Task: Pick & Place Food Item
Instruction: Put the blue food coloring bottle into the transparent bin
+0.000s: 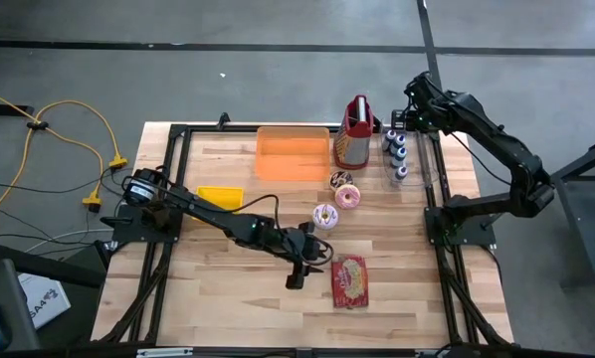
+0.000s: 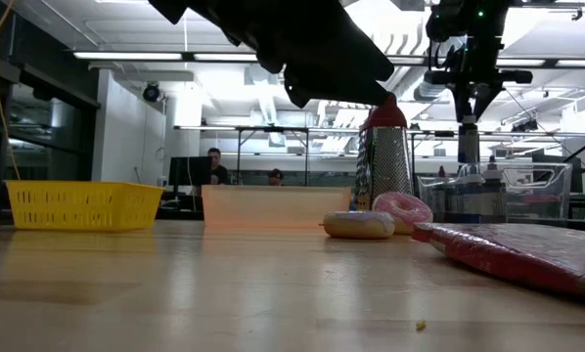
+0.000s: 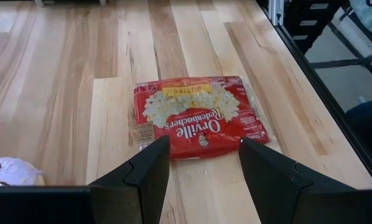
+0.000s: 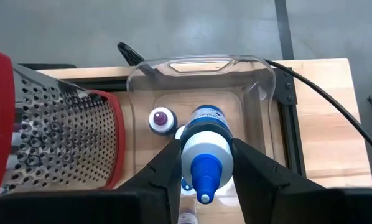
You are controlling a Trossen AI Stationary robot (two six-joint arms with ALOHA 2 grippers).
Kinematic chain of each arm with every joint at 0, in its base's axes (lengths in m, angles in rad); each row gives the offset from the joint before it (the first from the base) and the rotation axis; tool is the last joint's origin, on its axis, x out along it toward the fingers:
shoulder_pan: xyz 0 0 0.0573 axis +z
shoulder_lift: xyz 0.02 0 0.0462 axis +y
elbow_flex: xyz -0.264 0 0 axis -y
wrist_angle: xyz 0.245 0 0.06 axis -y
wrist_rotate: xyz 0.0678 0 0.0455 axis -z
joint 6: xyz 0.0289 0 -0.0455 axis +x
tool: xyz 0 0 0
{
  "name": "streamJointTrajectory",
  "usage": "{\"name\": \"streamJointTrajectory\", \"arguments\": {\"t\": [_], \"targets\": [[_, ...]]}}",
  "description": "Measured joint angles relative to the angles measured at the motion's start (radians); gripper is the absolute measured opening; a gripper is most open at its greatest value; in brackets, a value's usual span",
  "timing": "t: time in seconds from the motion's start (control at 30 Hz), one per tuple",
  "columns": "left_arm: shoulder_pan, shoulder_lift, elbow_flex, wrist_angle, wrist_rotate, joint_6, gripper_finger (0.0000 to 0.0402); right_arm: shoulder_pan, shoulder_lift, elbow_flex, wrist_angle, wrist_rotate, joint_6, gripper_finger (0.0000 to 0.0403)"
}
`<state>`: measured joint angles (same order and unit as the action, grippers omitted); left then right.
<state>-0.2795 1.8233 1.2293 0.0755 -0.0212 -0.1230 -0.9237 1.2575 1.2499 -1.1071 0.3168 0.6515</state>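
A red popcorn bag point(image 3: 198, 115) lies flat on the wooden table point(image 1: 228, 298), right of centre point(image 1: 350, 280). My left gripper point(image 3: 203, 168) hovers open just short of the bag's near edge, a little above the table point(image 1: 315, 261). Three donuts point(image 1: 324, 216) point(image 1: 347, 197) point(image 1: 339, 179) sit on the table beyond it. At the far right, my right gripper point(image 4: 204, 155) is shut on a white bottle with a blue nozzle point(image 4: 201, 146), above a clear container point(image 4: 260, 81) holding other bottles point(image 1: 398, 149). My right gripper pinches the bottle's white upper part point(image 4: 187, 149) between its two fingers, one on each side. The fingers come from above, slanting down. The bottle stands upright, its nozzle point(image 4: 204, 177) toward the wrist, and hangs over the clear container's bottles point(image 2: 469, 191).
An orange tray point(image 1: 293, 154) and a red-topped metal grater point(image 1: 354, 134) stand at the far side. A yellow basket point(image 1: 221, 197) sits left of centre. Bare wood lies near the front edge point(image 1: 228, 298). People sit in the room behind point(image 2: 214, 164).
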Motion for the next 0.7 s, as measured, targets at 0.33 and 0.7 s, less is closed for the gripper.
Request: {"name": "streamJointTrajectory", "arguments": {"t": [0.33, 0.7], "targets": [[0.0, 0.0, 0.0, -0.004, -0.001, 0.0, 0.0187, 0.001, 0.0, 0.0, -0.013, 0.017, -0.027, 0.0105], [0.0, 0.0, 0.0, -0.002, -0.002, 0.001, 0.0187, 0.047, -0.075, -0.001, -0.02, 0.05, -0.054, 0.0105]]}}
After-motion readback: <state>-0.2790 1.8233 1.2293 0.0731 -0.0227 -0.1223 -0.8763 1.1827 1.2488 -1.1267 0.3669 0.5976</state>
